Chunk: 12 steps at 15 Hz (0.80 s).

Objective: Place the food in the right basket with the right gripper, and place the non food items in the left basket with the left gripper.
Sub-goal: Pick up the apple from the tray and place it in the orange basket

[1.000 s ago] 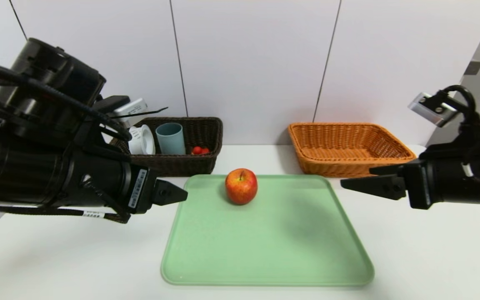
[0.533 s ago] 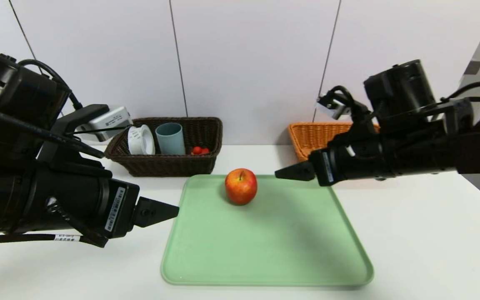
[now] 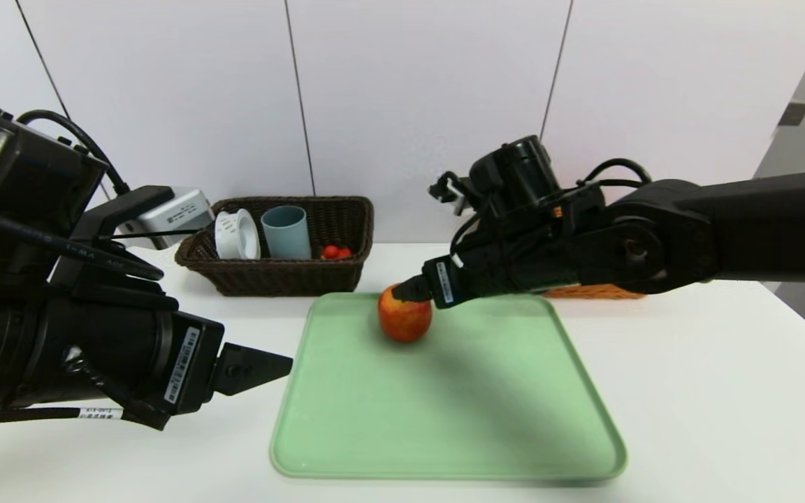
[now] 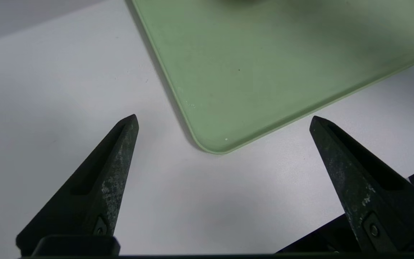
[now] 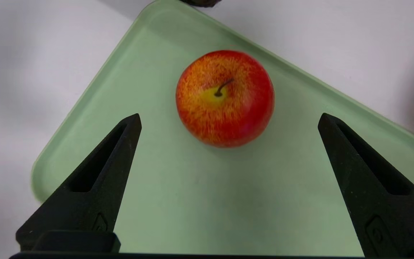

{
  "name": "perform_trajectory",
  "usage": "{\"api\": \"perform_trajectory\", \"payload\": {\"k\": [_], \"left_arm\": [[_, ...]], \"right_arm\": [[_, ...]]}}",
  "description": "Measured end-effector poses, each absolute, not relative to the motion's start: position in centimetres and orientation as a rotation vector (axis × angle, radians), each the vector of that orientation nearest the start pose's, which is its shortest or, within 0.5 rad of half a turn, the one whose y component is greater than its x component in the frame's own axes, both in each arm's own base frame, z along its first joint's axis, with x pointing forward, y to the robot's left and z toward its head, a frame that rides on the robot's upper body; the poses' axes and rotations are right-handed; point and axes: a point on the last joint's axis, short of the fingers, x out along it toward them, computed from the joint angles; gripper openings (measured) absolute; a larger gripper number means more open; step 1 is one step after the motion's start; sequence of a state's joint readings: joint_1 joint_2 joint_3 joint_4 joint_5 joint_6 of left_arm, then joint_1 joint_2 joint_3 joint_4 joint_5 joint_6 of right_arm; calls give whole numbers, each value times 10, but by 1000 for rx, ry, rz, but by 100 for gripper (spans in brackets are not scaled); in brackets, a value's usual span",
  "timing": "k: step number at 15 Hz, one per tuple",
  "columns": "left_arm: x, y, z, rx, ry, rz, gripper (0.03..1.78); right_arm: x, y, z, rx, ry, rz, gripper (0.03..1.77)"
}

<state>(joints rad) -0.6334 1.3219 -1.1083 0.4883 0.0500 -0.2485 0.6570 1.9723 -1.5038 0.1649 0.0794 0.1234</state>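
1. The apple (image 3: 404,320) sits on the green tray (image 3: 444,419), near the tray's far edge and a little left of its middle. It stands upright, its stem pointing up, red with a yellow patch around the stem.
2. The right gripper (image 3: 402,290) reaches in from the right, over the tray's far right part, and points down and to the left at the apple. In the head view its tip overlaps the apple's upper right side; whether it touches cannot be told there.
3. In the right wrist view the right gripper (image 5: 228,118) has its fingers (image 5: 120,144) spread wide, and the apple (image 5: 225,98) lies just beyond and between the tips, clear of both. It holds nothing.
4. The left gripper (image 3: 266,367) hangs over the table (image 3: 724,419) just beside the tray's near left corner. In the left wrist view the left gripper (image 4: 225,120) is spread wide and holds nothing, with the tray corner (image 4: 210,144) between its tips.
5. The dark basket (image 3: 291,276) stands at the far left of the table, beyond the tray. Inside are a white cup (image 3: 237,235) lying on its side, a grey-blue cup (image 3: 286,232) standing upright, and small red items (image 3: 336,252).
6. The orange basket (image 3: 595,292) stands at the far right, mostly hidden behind the right arm.
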Motion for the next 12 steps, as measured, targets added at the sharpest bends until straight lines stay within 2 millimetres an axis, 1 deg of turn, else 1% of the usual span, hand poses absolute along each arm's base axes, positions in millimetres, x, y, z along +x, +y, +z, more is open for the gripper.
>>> {"api": "perform_trajectory", "payload": {"k": [3, 5, 8, 12], "left_arm": [[155, -112, 261, 5, 732, -471, 169], [154, -112, 261, 5, 732, -471, 169], [155, -112, 261, 4, 732, -469, 169], [155, -112, 261, -9, 736, -464, 169]], "right_arm": [[317, 261, 188, -108, 669, 643, 170], [320, 272, 180, -123, 675, 643, 170], [324, 280, 171, -142, 682, 623, 170], [328, 284, 160, -164, 696, 612, 170]]}}
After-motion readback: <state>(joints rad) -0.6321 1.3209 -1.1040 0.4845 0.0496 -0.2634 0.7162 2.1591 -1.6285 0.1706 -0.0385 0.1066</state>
